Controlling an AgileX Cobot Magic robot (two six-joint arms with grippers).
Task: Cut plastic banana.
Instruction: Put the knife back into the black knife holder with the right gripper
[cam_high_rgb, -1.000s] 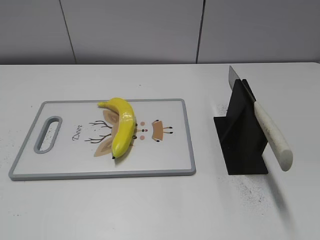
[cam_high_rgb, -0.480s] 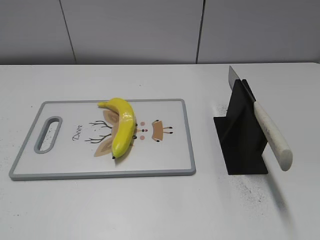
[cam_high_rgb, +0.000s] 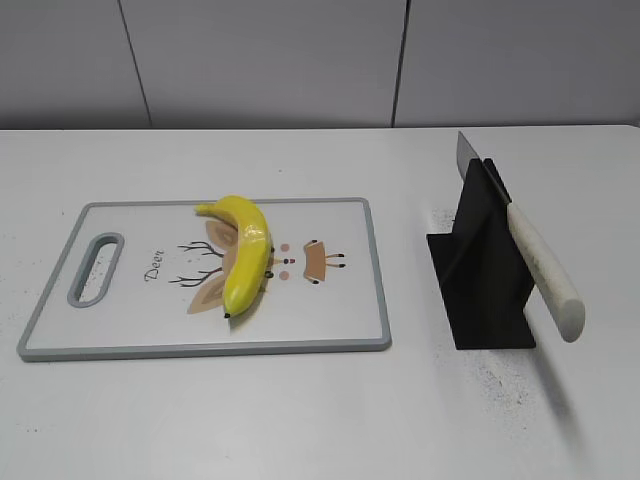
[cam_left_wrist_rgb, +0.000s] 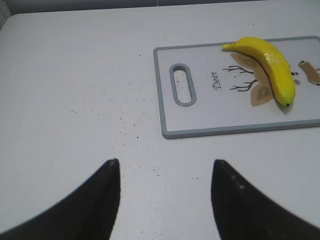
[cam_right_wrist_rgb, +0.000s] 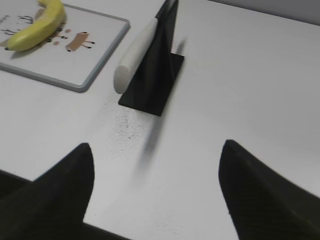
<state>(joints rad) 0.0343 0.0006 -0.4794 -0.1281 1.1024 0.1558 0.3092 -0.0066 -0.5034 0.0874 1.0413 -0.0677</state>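
The plastic banana (cam_high_rgb: 246, 254) is glossy yellow and curved. It lies whole on the white cutting board (cam_high_rgb: 130, 320) with a grey rim and deer drawing. It also shows in the left wrist view (cam_left_wrist_rgb: 270, 62) and right wrist view (cam_right_wrist_rgb: 37, 27). A knife with a white handle (cam_high_rgb: 543, 270) rests slanted in a black stand (cam_high_rgb: 480, 270), also in the right wrist view (cam_right_wrist_rgb: 135, 50). My left gripper (cam_left_wrist_rgb: 165, 165) is open and empty over bare table left of the board. My right gripper (cam_right_wrist_rgb: 157, 147) is open and empty, in front of the stand. Neither gripper shows in the exterior view.
The white table (cam_high_rgb: 320, 420) carries the board on the left and the knife stand on the right, with a gap between them. A grey wall stands behind the table. Dark specks dot the table surface near the stand.
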